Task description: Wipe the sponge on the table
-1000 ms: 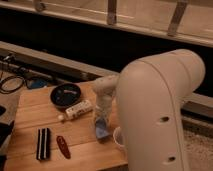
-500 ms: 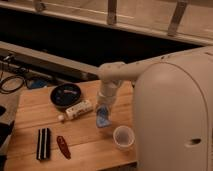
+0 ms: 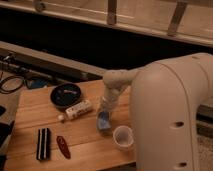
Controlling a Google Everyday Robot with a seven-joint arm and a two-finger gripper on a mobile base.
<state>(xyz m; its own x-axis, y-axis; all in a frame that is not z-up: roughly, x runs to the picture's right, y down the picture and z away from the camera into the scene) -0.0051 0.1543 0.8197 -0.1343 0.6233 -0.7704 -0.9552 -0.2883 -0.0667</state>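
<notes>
Arm's gripper (image 3: 104, 113) mid-tabletop, fingers closed on small blue rectangular sponge (image 3: 104, 122); sponge just above light wooden plank tabletop (image 3: 85, 137). Translucent cup (image 3: 123, 136) near.

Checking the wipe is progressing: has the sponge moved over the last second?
Yes. The sponge, under the gripper, moved a little toward the far edge of the table, away from the translucent cup.

bowl (image 3: 65, 95) | bottle (image 3: 77, 110) beside it | striped block (image 3: 43, 144) | reddish item (image 3: 63, 147) — perhaps case | cup (image 3: 123, 137) — near gripper (image 3: 104, 116)
</notes>
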